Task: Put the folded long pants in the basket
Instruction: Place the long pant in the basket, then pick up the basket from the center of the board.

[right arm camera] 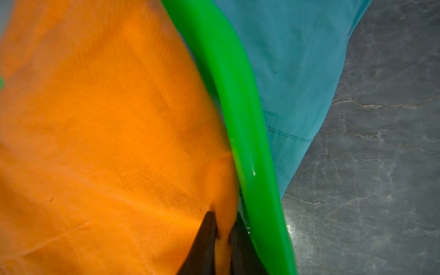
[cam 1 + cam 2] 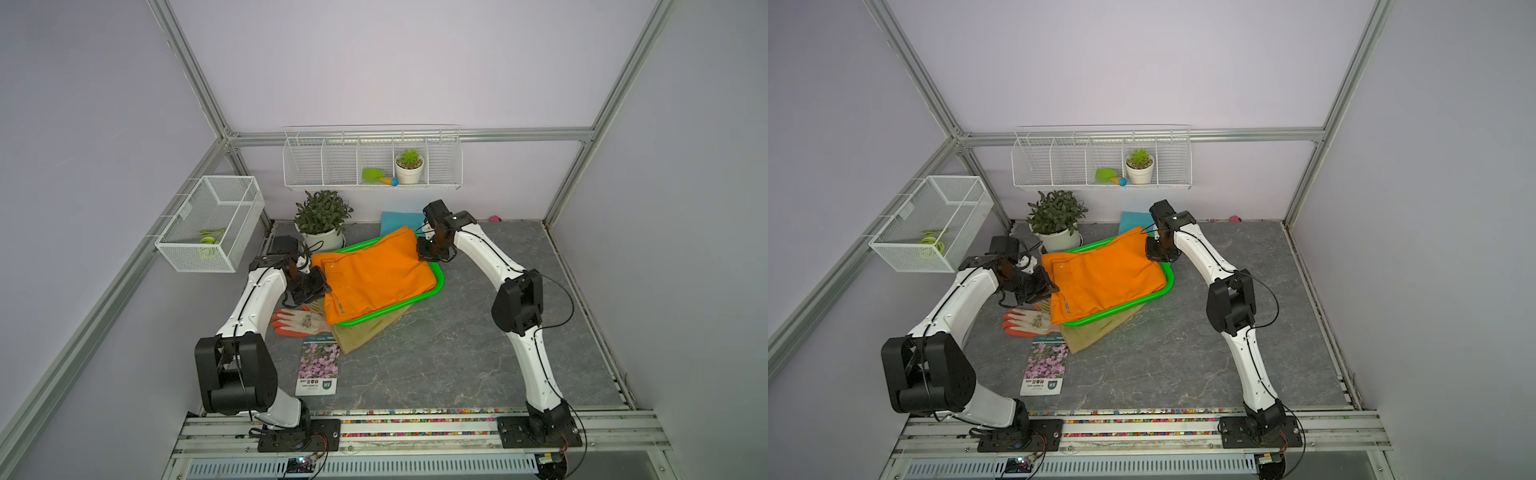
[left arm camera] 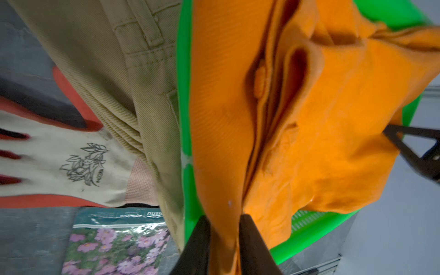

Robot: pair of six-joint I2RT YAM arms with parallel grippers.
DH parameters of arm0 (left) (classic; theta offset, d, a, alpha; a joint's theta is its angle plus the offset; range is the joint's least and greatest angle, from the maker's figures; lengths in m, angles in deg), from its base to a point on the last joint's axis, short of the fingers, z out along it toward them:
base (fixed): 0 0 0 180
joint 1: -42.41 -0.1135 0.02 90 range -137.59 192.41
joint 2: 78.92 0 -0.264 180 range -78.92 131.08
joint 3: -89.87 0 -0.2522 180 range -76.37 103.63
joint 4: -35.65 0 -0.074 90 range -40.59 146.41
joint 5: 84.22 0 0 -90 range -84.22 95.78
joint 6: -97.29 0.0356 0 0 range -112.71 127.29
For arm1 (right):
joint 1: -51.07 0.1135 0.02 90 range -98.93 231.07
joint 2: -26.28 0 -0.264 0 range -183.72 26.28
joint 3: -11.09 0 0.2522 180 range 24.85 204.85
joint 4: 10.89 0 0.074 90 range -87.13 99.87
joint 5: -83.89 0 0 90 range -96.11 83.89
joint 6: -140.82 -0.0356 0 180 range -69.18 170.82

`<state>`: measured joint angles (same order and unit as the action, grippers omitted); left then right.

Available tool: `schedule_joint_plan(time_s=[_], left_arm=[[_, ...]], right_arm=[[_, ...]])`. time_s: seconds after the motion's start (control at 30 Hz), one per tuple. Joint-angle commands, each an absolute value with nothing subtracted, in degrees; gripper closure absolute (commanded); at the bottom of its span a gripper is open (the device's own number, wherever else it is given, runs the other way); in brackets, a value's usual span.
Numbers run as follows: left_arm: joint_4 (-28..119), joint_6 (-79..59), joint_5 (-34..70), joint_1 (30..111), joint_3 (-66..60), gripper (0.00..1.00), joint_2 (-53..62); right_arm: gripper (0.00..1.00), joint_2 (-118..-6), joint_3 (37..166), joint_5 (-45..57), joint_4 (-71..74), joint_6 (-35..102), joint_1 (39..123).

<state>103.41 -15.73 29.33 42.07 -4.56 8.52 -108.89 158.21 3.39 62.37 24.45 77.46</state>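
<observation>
Orange pants [image 2: 374, 274] sit in the basket [image 2: 439, 284], edges between slightly parted left jaws and right jaws.

Three folded pants [image 2: 374, 274] [image 2: 365, 332] [image 2: 395, 220], one green basket [image 2: 440, 283], one glove [image 2: 303, 322], one seed packet [image 2: 318, 365], two potted plants [image 2: 322, 214] [image 2: 409, 160].

**Tabletop: what's sitting on it**

We see a grey marbled tabletop [image 2: 457, 353]. Directly on it:
- At the back: potted plant [image 2: 322, 220], turquoise pants [image 2: 397, 220] and a small pink object [image 2: 494, 218].
- Front-left: khaki pants [image 2: 365, 332], with the work glove [image 2: 297, 322] touching them and the seed packet [image 2: 318, 370] just beside.

The green basket [image 2: 436, 286] rests partly over the khaki pants.
</observation>
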Motion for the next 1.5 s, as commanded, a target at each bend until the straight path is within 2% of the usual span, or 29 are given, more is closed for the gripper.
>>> schedule_joint_plan(time_s=[0.0, 0.13, 0.23, 0.5, 0.6, 0.67, 0.7, 0.77, 0.97, 1.1, 1.2, 1.3, 1.4, 1.43, 1.47], left_arm=[[105.67, -14.77, 27.05, 41.88, -1.19, 0.57, 4.98], [106.56, -14.38, 25.55, 41.88, 0.28, 0.42, 1.79], [105.34, -14.02, 26.06, 41.88, -1.17, 0.36, 0.20], [104.08, -14.34, 24.84, 41.88, -4.95, 0.31, 0.71], [103.52, -14.55, 24.53, 41.88, -5.51, 0.31, 1.15], [103.00, -14.46, 24.31, 41.88, -6.03, 0.31, 1.89], [102.86, -14.68, 24.06, 41.88, -6.19, 0.31, 2.37], [102.61, -14.80, 23.68, 41.88, -6.28, 0.31, 3.41], [101.25, -15.92, 21.61, 41.88, -6.91, 0.32, 6.83], [98.38, -16.50, 22.95, 41.88, -8.57, 0.37, 9.28], [95.60, -16.52, 27.20, 41.88, -9.54, 0.45, 11.13], [94.17, -17.10, 29.47, 41.88, -10.37, 0.62, 11.15], [94.83, -17.02, 26.42, 41.88, -10.39, 0.93, 9.88], [95.13, -16.75, 25.68, 41.88, -10.30, 1.00, 9.55], [95.35, -16.51, 25.66, 41.88, -10.15, 1.00, 9.36]], right_arm=[[0.65, -99.61, 155.47, 3.32, 57.89, 29.31, 75.38], [0.46, -97.87, 151.56, 1.58, 55.57, 31.48, 74.52], [0.38, -99.63, 151.78, -0.73, 56.46, 33.58, 74.50], [0.36, -106.64, 155.19, 5.14, 56.58, 34.12, 75.01], [0.40, -108.91, 155.99, 5.53, 56.87, 34.20, 75.55], [0.47, -110.34, 156.84, 5.29, 57.56, 34.07, 75.90], [0.51, -110.74, 157.10, 5.49, 57.66, 34.03, 76.13], [0.64, -111.21, 157.51, 5.23, 58.28, 34.09, 76.38], [0.74, -110.79, 157.39, 4.83, 59.19, 34.54, 76.59], [0.76, -110.61, 157.12, 5.66, 59.54, 34.38, 76.60], [0.79, -110.59, 156.62, 5.63, 59.64, 34.38, 76.61], [0.83, -110.35, 156.08, 5.55, 59.67, 34.31, 76.61], [0.89, -109.69, 155.72, 5.58, 59.56, 34.12, 76.48], [0.94, -109.36, 155.67, 5.54, 59.48, 33.90, 76.48], [0.98, -108.94, 155.66, 5.73, 59.39, 33.65, 76.41]])
